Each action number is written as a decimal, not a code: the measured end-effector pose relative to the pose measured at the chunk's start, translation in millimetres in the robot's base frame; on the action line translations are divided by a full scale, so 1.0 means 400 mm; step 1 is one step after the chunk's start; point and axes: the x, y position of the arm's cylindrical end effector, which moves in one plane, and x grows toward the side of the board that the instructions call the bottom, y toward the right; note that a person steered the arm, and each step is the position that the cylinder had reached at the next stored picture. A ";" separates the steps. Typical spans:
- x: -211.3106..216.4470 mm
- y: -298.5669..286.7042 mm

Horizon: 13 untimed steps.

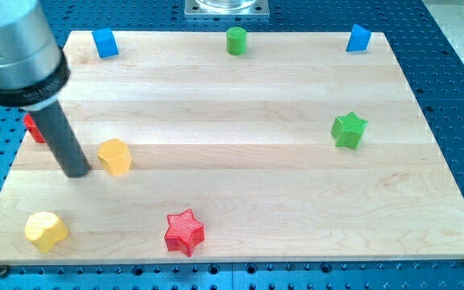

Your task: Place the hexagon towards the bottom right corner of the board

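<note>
In the camera view my arm comes in from the view's upper left: a wide grey metal cylinder with a black collar, and below it the straight dark rod, leaning slightly toward the view's right as it goes down. My tip (76, 171) rests on the surface (240, 185) at the view's left, just beside the yellow-orange hexagon (114, 156), on that block's left side; I cannot tell whether the two touch. There is no hand on this rig, only the rod, so nothing is grasped.

The surface is a pale wooden board with lengthwise grain, lying on a blue perforated plate (457, 97). The blocks look like matte plastic.

The hexagon sits left of centre, well apart from the bottom right corner. A red block (34, 129) is partly hidden behind the rod. A yellow rounded block (46, 231) lies near the bottom left corner, and a ribbed red star (184, 232) near the bottom edge. A green star (349, 130) is at the right. Along the top edge are a blue block (105, 43), a green cylinder (236, 40) and another blue block (359, 38).

I can read no writing anywhere.
</note>
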 end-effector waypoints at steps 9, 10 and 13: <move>0.049 0.985; 0.029 1.036; 0.192 1.070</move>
